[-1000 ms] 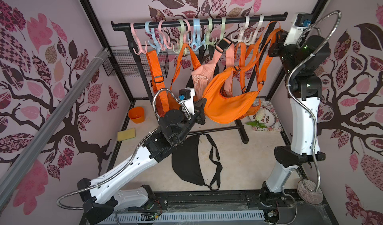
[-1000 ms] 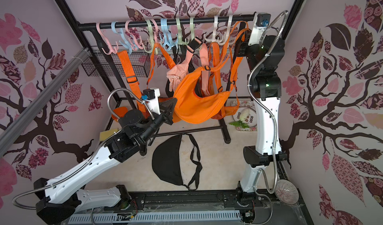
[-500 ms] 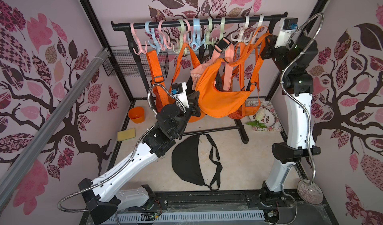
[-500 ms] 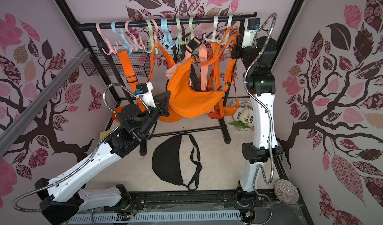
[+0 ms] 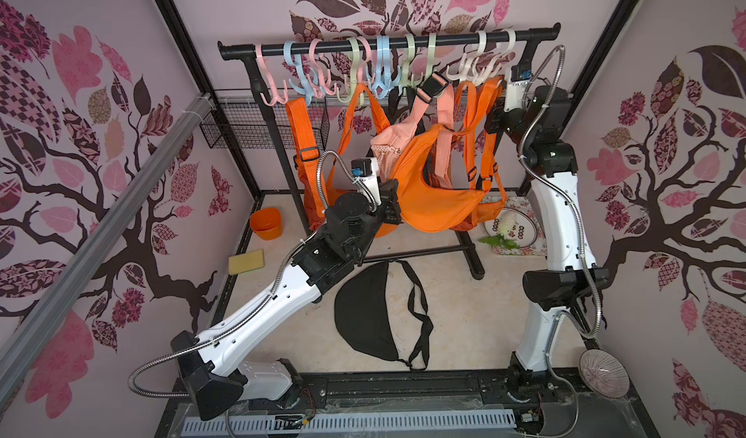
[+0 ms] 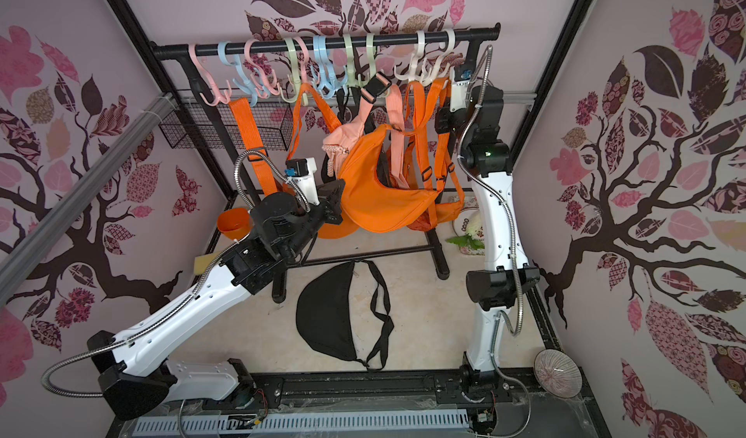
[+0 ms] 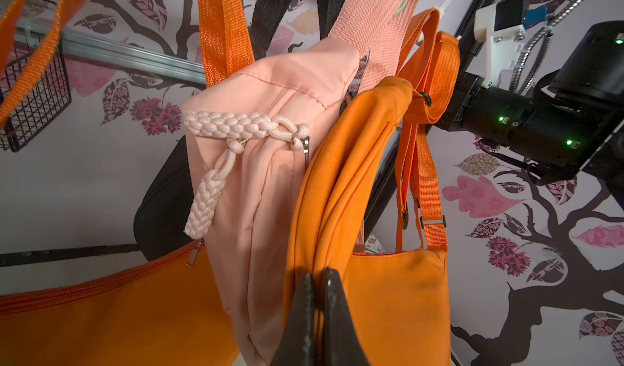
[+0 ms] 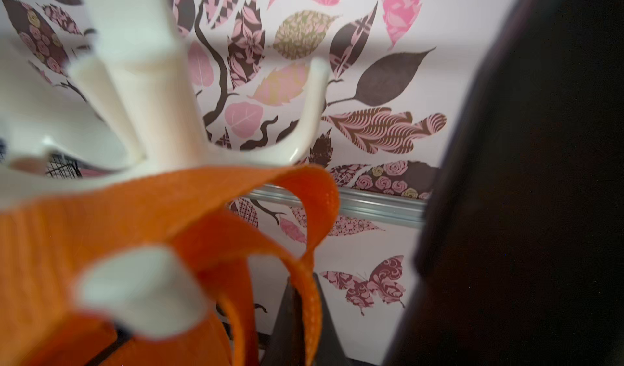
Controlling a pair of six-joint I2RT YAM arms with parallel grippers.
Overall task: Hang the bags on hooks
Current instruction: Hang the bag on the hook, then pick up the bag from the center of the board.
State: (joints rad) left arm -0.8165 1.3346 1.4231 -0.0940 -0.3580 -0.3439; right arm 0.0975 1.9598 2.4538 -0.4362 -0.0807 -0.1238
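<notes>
A pale beige floor [image 5: 464,315] is seen in the middle of both top views, closed in by walls [image 5: 80,133] papered with dark branches and pink leaves. A black rail [image 5: 452,36] runs across the upper centre and carries a row of pastel hooks [image 5: 355,72]. A wire basket [image 5: 258,125] is fixed at upper left. On the floor, an orange tub [image 5: 265,224] and a yellow sponge [image 5: 246,261] lie left of centre. A black bag [image 5: 367,315] lies at centre, a flowered plate [image 5: 520,230] at right and a patterned bowl [image 5: 604,373] at lower right.

The orange bag [image 5: 436,197] is held up in front of the rack, near the frame's centre. Its body is pinched in the closed left gripper [image 7: 317,273], and its strap [image 8: 314,212] is clamped in the closed right gripper [image 8: 302,286]. The strap is bunched just under a white hook [image 8: 216,111]; whether it rests on a prong cannot be told. A pink bag [image 7: 270,145] hangs against the orange one, and further orange bags are crowded behind it.
</notes>
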